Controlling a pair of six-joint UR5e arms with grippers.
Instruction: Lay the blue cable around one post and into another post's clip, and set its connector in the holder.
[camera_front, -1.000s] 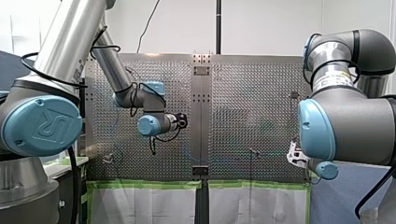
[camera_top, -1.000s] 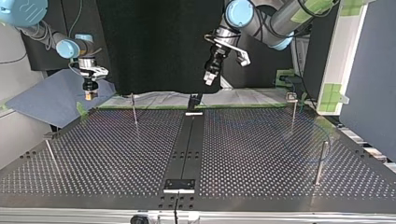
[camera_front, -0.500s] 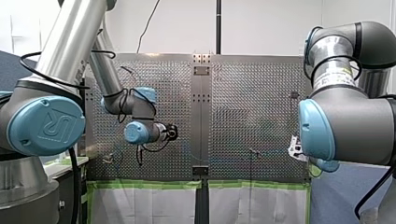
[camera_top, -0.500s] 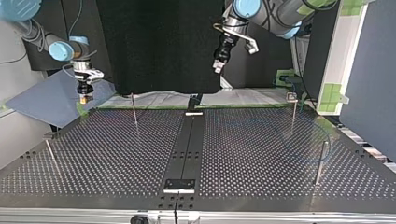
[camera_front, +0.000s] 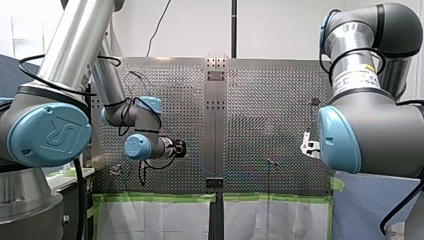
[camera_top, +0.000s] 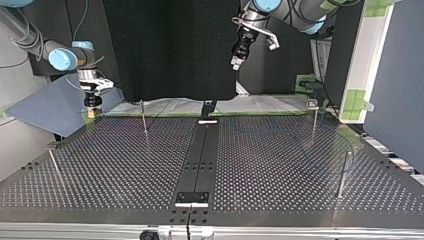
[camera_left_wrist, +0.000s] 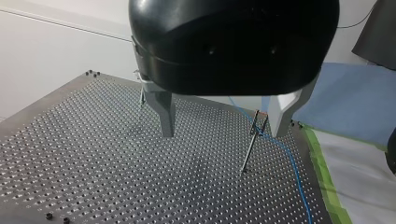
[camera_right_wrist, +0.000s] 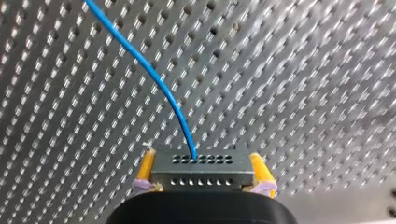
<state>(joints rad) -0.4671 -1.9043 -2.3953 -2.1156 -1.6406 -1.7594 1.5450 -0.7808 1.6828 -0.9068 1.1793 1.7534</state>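
Gripping the connector (camera_right_wrist: 201, 163) in right tool (camera_right_wrist: 202, 176) so the blue cable (camera_right_wrist: 154, 74) trails freely; holding left tool (camera_left_wrist: 222, 133) open, empty, aimed at a clip post (camera_left_wrist: 251, 142) by the desk's (camera_left_wrist: 70, 154) edge, probably for guiding.

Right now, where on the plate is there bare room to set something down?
Bare: the perforated plate between the black centre strip and the leaning post. Crowded: by the green tape, where the blue cable passes a clip post.

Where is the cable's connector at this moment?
The connector sits between my right gripper's yellow pads, at the top view's left, near the table's far corner.
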